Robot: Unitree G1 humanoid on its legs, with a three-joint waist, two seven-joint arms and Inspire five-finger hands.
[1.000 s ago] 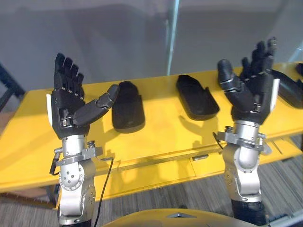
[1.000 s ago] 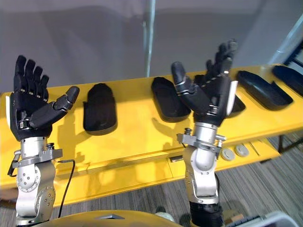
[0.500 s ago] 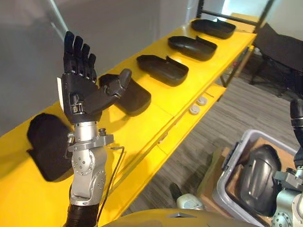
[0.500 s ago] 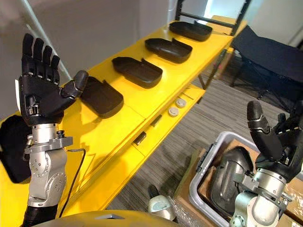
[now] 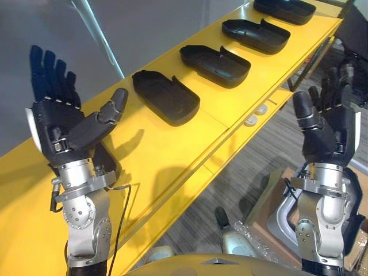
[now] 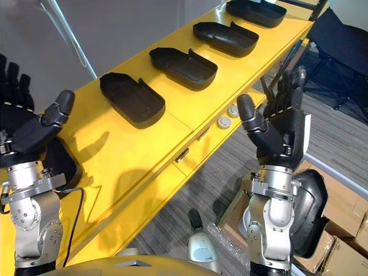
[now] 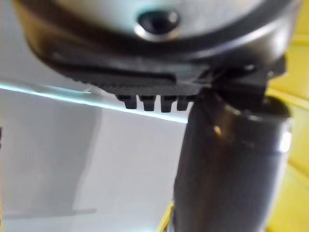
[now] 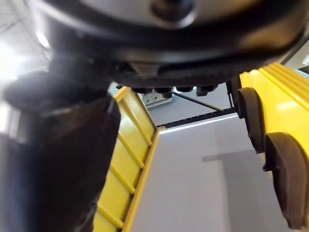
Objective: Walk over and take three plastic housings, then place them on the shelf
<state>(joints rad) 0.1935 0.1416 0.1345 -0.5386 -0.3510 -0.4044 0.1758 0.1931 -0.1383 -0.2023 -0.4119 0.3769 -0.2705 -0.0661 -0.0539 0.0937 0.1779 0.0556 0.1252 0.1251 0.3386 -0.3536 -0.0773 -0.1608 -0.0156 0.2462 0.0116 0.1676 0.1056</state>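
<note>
While both arms are held up in front of the robot, neither hand has hold of anything. The dark left hand (image 5: 63, 129) stands upright over the near end of the long yellow bench (image 5: 172, 149). Its fingers are straight and slightly spread, and its thumb is angled out toward the row of parts. The dark right hand (image 5: 328, 135) is raised off the bench's front edge, above the grey floor (image 6: 201, 184). Its fingers are straight and point upward with the thumb apart from them, and it is likewise empty.

Four shallow black plastic housings lie hollow side up in a line along the bench top, each apart from the next. The nearest housing (image 5: 165, 96) lies just beyond the left thumb, followed by the second housing (image 5: 215, 65), the third housing (image 5: 256, 35) and the farthest housing (image 5: 284, 8). A fifth black housing (image 6: 62, 167) lies on the bench behind the left wrist, mostly hidden by it.

On the bench's lower front ledge sit two small round silver discs (image 6: 224, 122), side by side.

Behind the right forearm a glossy dark rounded shell (image 6: 310, 198) stands by the rim of a pale grey bin (image 6: 339, 174). It sits inside. Brown cardboard boxes (image 6: 345, 213) lie next to it.
</note>
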